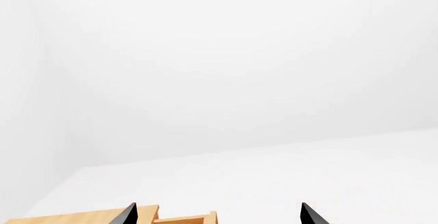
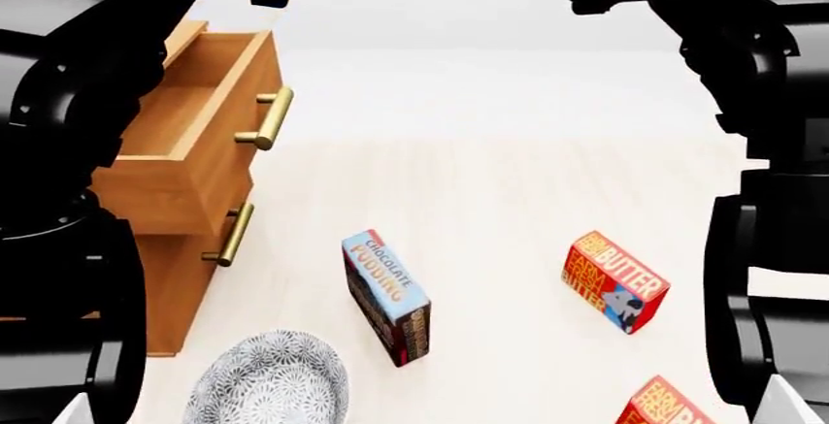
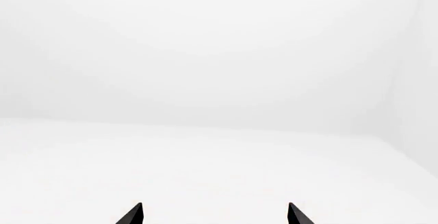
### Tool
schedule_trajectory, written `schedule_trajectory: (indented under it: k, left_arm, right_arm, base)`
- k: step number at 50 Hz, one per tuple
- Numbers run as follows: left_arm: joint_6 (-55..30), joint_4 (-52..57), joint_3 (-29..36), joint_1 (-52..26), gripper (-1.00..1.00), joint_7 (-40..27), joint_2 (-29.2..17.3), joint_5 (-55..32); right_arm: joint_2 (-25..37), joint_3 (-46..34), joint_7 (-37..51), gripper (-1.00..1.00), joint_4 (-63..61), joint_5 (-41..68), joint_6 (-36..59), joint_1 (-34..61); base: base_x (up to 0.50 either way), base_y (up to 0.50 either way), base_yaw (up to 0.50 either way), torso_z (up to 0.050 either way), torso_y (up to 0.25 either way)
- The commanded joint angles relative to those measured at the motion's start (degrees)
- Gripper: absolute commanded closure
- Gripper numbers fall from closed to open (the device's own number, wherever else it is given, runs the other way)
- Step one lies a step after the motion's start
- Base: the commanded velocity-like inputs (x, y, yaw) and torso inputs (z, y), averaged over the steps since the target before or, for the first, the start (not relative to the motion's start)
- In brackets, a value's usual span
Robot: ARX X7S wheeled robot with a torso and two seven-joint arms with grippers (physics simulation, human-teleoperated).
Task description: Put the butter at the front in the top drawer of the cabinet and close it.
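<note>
Your left gripper (image 1: 217,215) stands released, its two black fingertips (image 1: 127,215) spread wide with nothing between them, raised high above the cabinet (image 2: 162,278); in the left wrist view only a strip of honey-brown wood from the cabinet shows just under the tips, against a white wall and floor. Your right gripper (image 3: 215,215) is likewise released, its tips well apart and grasping nothing, facing bare white surroundings. In the head view both black arms frame the scene, the left one in front of the cabinet's near side. The top drawer (image 2: 194,133) is pulled out, its inside open to view, with its brass bar handle (image 2: 270,118) facing the middle of the light wooden floor (image 2: 492,181). The lower drawer sits shut beneath it with a like brass handle (image 2: 233,235). One butter (image 2: 614,280) carton lies tilted on the floor on your right side, well apart from the cabinet. A second butter carton (image 2: 663,407) lies nearer to you, partly cut off at the lower edge of the head view. A chocolate pudding box (image 2: 386,296) stands on edge between the cabinet and the cartons. A patterned grey bowl (image 2: 270,383) rests near it, just beside the cabinet's near corner.
</note>
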Motion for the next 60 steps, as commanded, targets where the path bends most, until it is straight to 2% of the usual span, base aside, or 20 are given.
schedule_trajectory:
  k: [1, 22, 40, 47, 52, 60]
  left_arm:
    - [-0.04, -0.02, -0.05, -0.02, -1.0, -0.3, -0.03, -0.24]
    - [-1.51, -0.25, 0.39, -0.48, -1.0, -0.96, -0.2, -0.57]
    - [-1.83, -0.32, 0.75, -0.64, -1.0, -1.33, -0.39, -0.84]
    - [-8.16, -2.01, 3.7, -3.09, -1.0, 0.12, -1.27, -1.63]
    - [-14.75, -11.02, 9.28, -13.36, -1.0, 6.11, -5.21, -2.63]
    - [-21.62, -15.06, 16.06, -18.35, -1.0, 10.29, -8.92, -4.22]
  right_arm:
    - [0.27, 0.45, 0.35, -1.0, -0.82, 0.49, 0.94, -0.37]
    - [0.85, 0.59, 0.29, -1.0, -2.98, 1.44, 2.93, -1.02]
    - [0.91, 0.14, 0.13, -1.0, -2.47, 1.7, 2.81, -0.95]
    - [1.23, -0.21, -0.17, -1.0, -2.36, 1.78, 2.81, -1.39]
    - [1.69, -0.45, -0.55, -1.0, -2.47, 1.9, 2.72, -2.41]
    - [1.82, -0.65, -0.9, -1.0, -1.88, 2.09, 2.19, -3.33]
  base:
    - [0.0, 0.0, 0.0, 0.0, 0.0]
    - [0.0, 0.0, 0.0, 0.0, 0.0]
    - [0.0, 0.0, 0.0, 0.0, -0.09]
    - [0.0, 0.0, 0.0, 0.0, 0.0]
    - [0.0, 0.0, 0.0, 0.0, 0.0]
    - [0.0, 0.0, 0.0, 0.0, 0.0]
